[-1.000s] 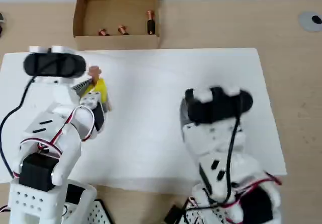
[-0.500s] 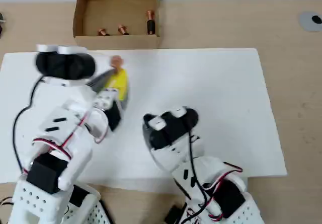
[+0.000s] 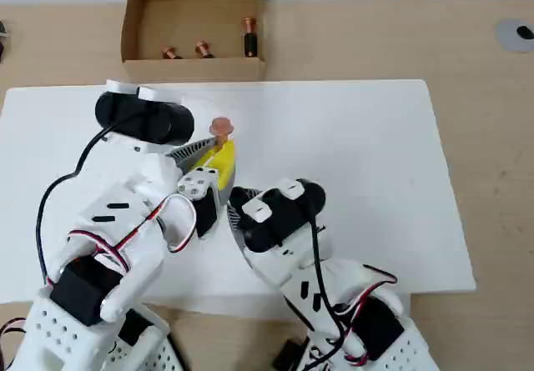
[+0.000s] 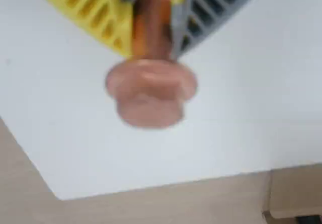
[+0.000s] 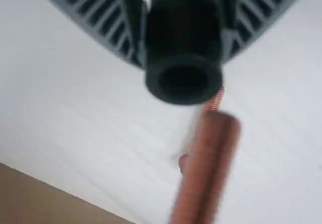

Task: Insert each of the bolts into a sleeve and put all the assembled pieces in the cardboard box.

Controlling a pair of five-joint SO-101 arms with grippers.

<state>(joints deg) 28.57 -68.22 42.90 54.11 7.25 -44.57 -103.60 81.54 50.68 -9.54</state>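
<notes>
In the left claw (image 4: 151, 45), pinched by the shank between yellow and grey jaws: a copper bolt (image 4: 151, 90), flanged head outermost. In the right claw (image 5: 183, 38), gripped just as firmly: a black sleeve (image 5: 183, 78), open bore facing outward. Brought together within the last second, from well apart to a meeting above the white sheet (image 3: 375, 179), left of its middle and nearer its far edge than its near one; a second ago, parked toward the sheet's left and right sides. Now nearly mated: from the right wrist, threaded end of the bolt just beside the sleeve's mouth, off to one side, not yet inside. Probably a matter of fine alignment next, then a straight push along the bore; some risk of jamming on the rim if skewed. Beyond the sheet's far edge, toward its left corner: the cardboard box (image 3: 129, 29), with three finished pieces (image 3: 203, 49) lying along its near wall.
</notes>
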